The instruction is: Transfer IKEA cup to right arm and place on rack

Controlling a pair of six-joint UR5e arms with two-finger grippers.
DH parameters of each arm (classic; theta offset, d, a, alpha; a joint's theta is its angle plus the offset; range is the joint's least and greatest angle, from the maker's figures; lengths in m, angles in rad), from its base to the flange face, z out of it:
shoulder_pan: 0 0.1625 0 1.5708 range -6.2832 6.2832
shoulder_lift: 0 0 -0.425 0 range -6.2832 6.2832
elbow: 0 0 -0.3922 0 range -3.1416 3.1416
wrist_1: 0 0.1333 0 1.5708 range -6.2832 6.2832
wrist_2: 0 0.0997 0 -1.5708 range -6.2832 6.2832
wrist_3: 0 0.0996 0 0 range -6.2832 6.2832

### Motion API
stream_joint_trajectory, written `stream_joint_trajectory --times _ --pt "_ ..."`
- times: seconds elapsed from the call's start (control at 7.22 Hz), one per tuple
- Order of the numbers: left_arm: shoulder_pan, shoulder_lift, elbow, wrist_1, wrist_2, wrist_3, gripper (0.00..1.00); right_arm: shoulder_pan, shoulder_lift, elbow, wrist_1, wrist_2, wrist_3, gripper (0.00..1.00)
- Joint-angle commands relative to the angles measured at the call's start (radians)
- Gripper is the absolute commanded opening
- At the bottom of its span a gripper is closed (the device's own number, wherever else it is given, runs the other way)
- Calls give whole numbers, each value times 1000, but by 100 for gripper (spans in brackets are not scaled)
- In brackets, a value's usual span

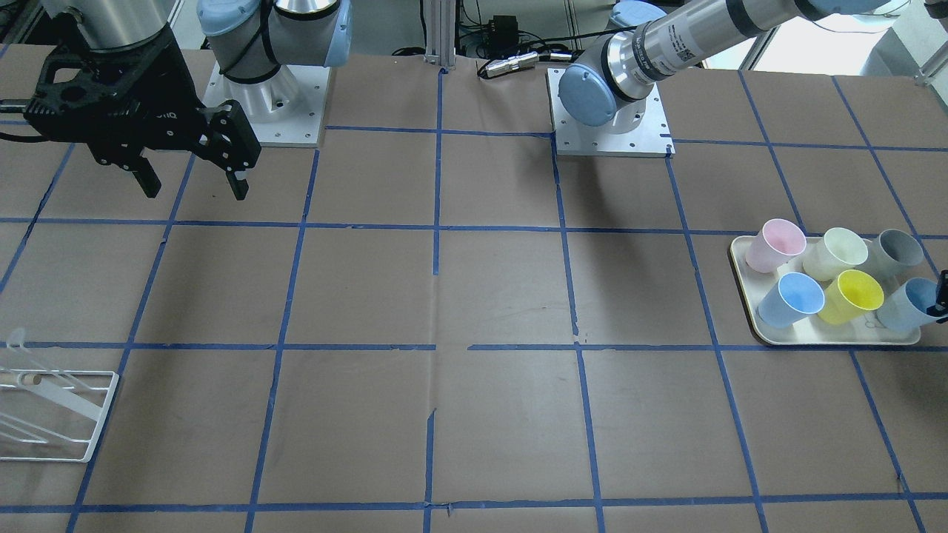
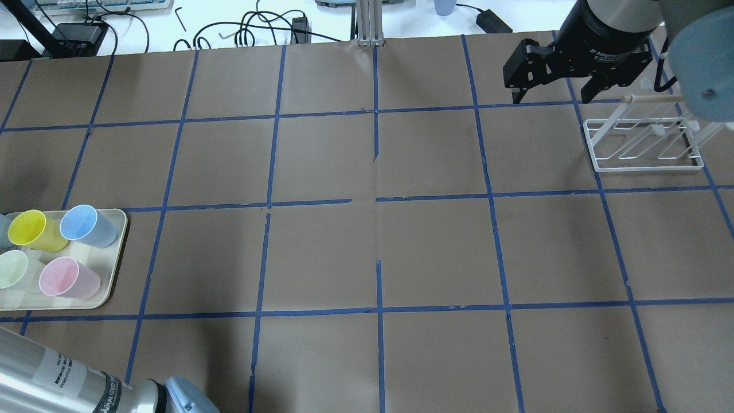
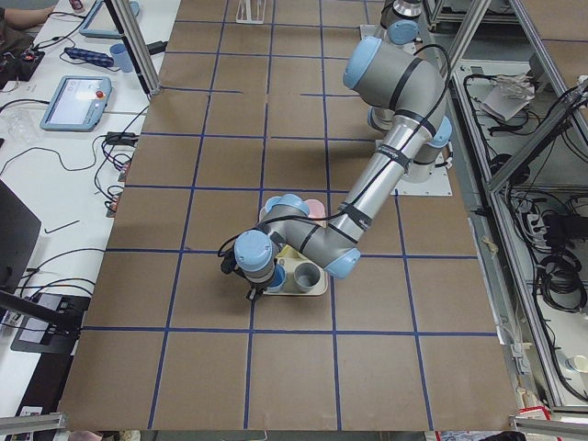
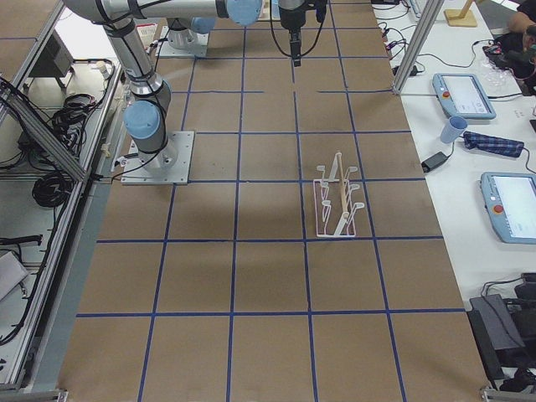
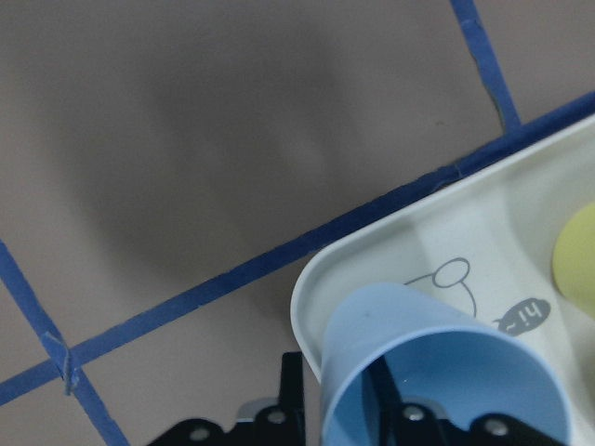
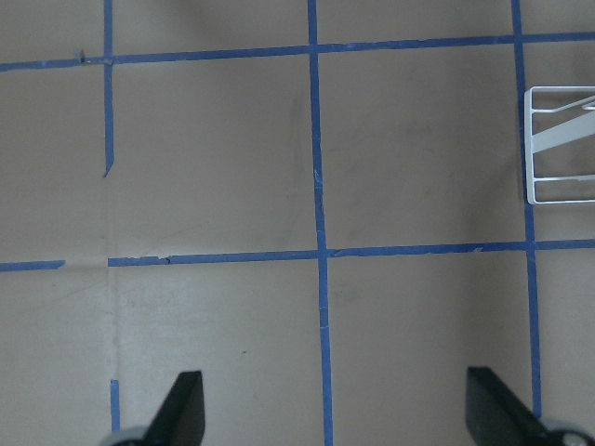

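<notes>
The IKEA cup (image 1: 907, 305), a pale icy-blue tumbler, stands at the corner of the cream tray (image 1: 815, 337). In the left wrist view the cup (image 5: 418, 344) fills the lower right. My left gripper (image 1: 942, 296) straddles its wall, one finger inside and one outside, jaws narrow on the wall. My right gripper (image 1: 192, 185) is open and empty, held above the table far from the tray; it also shows in the overhead view (image 2: 553, 94). The white wire rack (image 2: 645, 146) stands beside and below it.
The tray (image 2: 114, 269) also holds a sky-blue cup (image 1: 792, 300), a yellow cup (image 1: 852, 296), a pink cup (image 1: 774, 244), a pale green cup (image 1: 835, 253) and a grey cup (image 1: 892, 252). Blue tape lines grid the brown table.
</notes>
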Motion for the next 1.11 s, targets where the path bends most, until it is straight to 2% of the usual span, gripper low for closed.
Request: stream_joint_trajectory --times 0.0,0.28,0.55,0.69,0.97 --pt "-6 29 16 -61 -1 1 0 -1 0 0 0 -1 0 100" --pt "-19 58 86 -99 -3 9 0 -1 0 0 0 1 0 100" --pt "-44 55 248 -235 -9 9 0 -1 0 0 0 1 0 100" --pt "-75 78 296 -332 -61 7 0 -1 0 0 0 -1 0 100" --pt "-100 136 310 -638 -351 -20 0 -1 2 0 5 -8 -2 100"
